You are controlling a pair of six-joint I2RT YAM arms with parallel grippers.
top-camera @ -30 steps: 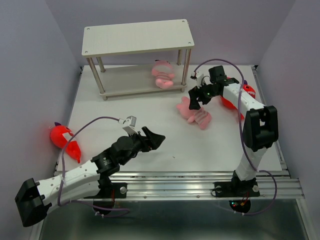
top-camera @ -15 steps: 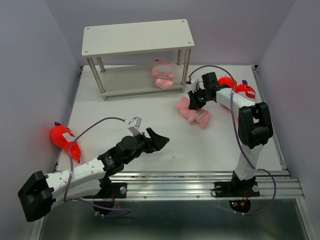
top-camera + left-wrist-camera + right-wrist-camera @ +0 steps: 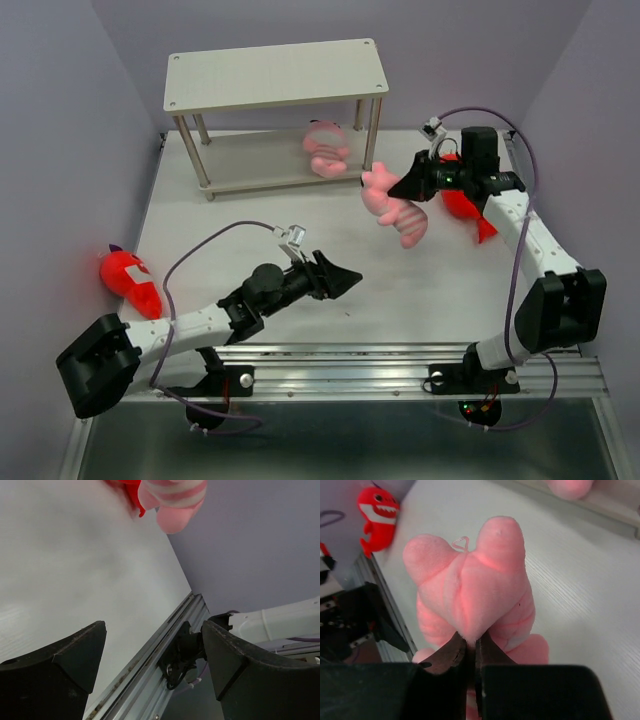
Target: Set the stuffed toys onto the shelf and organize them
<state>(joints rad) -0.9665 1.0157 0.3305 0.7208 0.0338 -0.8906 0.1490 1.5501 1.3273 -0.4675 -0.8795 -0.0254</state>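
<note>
Now pinches the pink pig by a fold of plush in the clenched right gripper, clear of the table, just right of the shelf, probably bound for a spot beside the other pig. Moves the left gripper spread and empty over the near middle, right toward the held pig.

Soft, fuzzy pink plush pig; matt pale shelf boards on shiny metal legs; matt white, faintly grained tabletop.
</note>
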